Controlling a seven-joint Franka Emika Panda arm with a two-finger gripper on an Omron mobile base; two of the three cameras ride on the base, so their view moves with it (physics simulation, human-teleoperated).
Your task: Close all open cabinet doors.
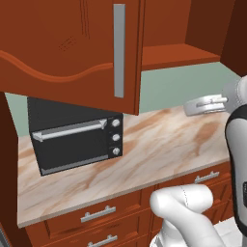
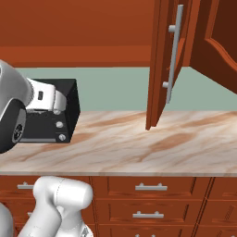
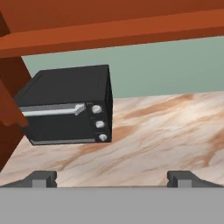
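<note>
Three reddish-brown cabinet doors stand open. The left door (image 1: pixel 72 48) swings out over the counter, its grey bar handle (image 1: pixel 119 50) facing me; in the right base view it is out of sight. The middle door (image 2: pixel 215 41) also hangs open. Between them the bare cabinet shelf (image 1: pixel 178 53) shows. My gripper (image 1: pixel 193 107) (image 2: pixel 58 99) hovers above the counter, lower than the cabinet's bottom, touching no door. In the hand view its fingertips (image 3: pixel 43 178) are far apart, so the gripper (image 3: pixel 112 179) is open with nothing in it. The left door's lower corner (image 3: pixel 8 100) shows there at the left.
A black toaster oven (image 1: pixel 77 137) (image 3: pixel 65 111) sits on the marble counter (image 1: pixel 159 149) at the left, under the left door. Wooden drawer fronts with short silver handles (image 2: pixel 150 187) run below the counter. A pale green wall (image 3: pixel 175 65) backs the counter.
</note>
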